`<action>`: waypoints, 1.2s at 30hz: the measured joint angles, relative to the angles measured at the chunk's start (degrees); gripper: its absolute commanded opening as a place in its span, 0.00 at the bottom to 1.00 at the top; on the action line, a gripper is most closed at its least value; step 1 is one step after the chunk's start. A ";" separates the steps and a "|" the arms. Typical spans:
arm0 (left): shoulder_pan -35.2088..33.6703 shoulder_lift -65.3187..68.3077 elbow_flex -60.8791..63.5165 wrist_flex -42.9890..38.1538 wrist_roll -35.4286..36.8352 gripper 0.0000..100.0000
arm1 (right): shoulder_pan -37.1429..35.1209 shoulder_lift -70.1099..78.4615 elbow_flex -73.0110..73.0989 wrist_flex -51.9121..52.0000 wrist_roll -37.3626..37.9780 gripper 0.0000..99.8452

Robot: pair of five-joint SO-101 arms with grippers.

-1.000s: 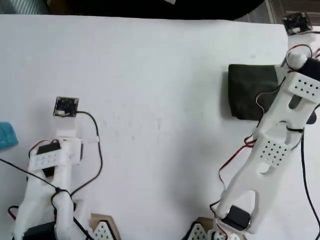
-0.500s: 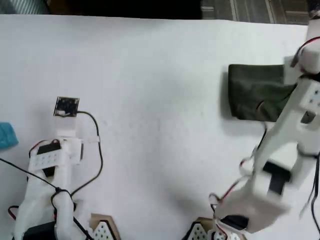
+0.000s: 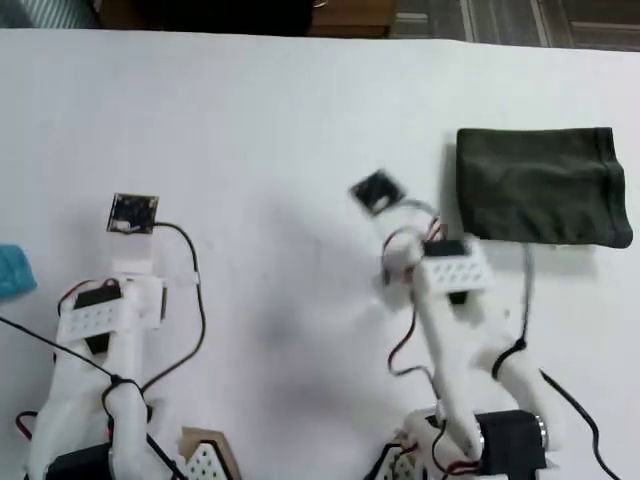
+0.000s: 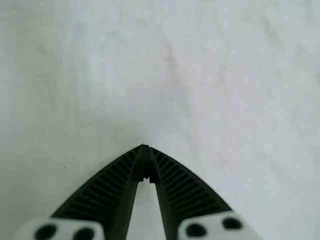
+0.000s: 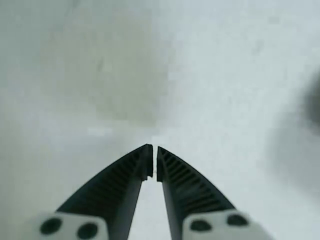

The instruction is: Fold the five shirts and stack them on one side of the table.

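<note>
High view: folded dark shirt [image 3: 535,185] lies flat at the table's [image 3: 260,120] right edge, far half; white tabletop runs from it toward the left edge. Left wrist view: my left gripper [image 4: 144,150] pinched tip to tip, holding nothing. Right wrist view: my right gripper [image 5: 152,150] closed to a hairline, holding nothing.

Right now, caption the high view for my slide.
One folded dark shirt on the white table, the right arm just beside it, the left arm farther off near a blue cloth.

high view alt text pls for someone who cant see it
A folded dark green shirt lies at the right of a white table. The right arm rests beside it, the left arm near a blue cloth.
</note>
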 measured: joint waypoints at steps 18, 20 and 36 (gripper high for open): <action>-4.92 -0.70 -1.32 3.16 0.00 0.03 | -2.46 -0.97 7.82 -13.98 -0.09 0.02; -10.64 -2.46 -4.84 5.80 0.00 0.03 | -2.37 -0.97 7.82 -13.98 -0.09 0.02; -45.19 18.64 -48.97 13.19 -13.63 0.23 | -2.55 -0.97 7.82 -13.98 -0.09 0.02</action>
